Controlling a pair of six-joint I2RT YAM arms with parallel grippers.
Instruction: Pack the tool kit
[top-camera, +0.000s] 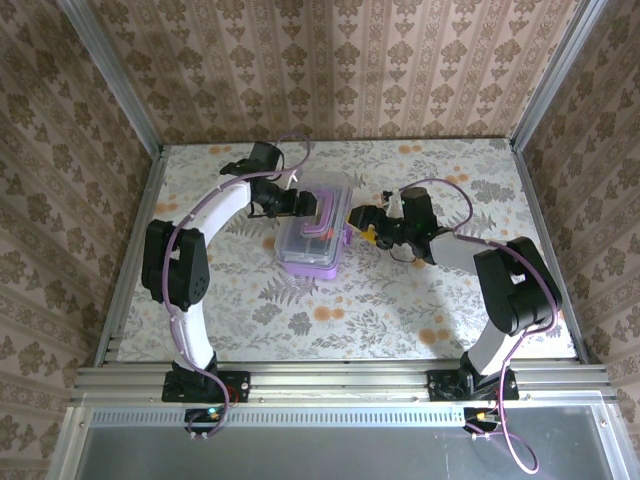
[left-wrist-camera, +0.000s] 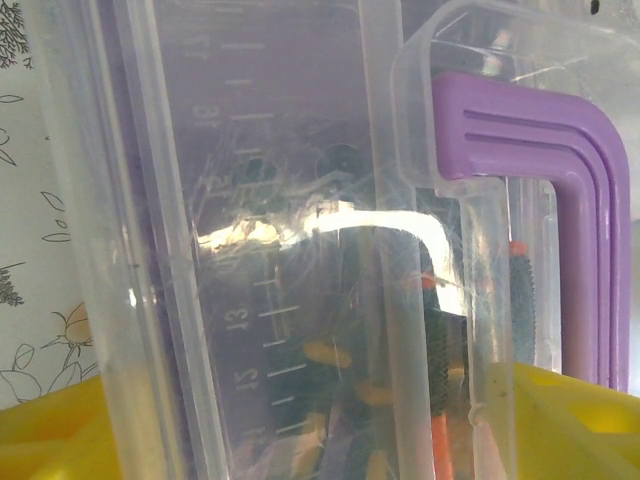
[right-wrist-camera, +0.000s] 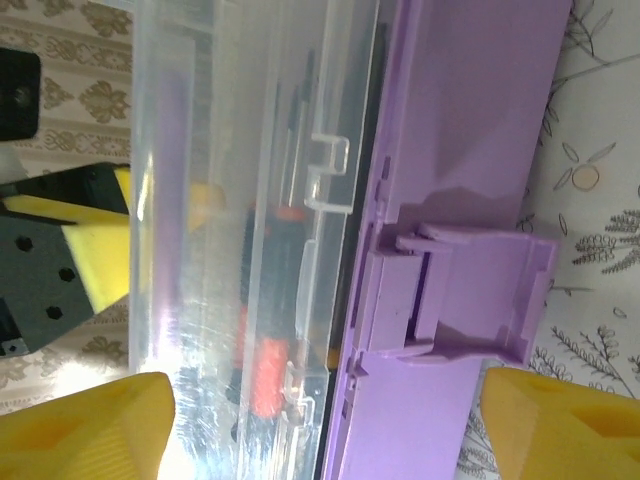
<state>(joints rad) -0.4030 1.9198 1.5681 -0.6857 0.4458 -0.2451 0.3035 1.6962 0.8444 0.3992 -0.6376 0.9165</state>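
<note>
Bright, even light, soft shadows; white glare streaks the clear lid (left-wrist-camera: 330, 225) in the soft-focus wrist views.

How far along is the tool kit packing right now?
Done: screwdrivers lie inside the purple box, clear lid down. In hand: left gripper and right gripper flank it. Remaining: the side latch looks unfastened.

A robot lab cell dressed as a home: damask wallpaper (top-camera: 330, 60) in aluminium framing (top-camera: 112, 80) surrounds a floral-print worktop (top-camera: 340, 320), a mounting rail (top-camera: 340, 382) at its near edge.
</note>
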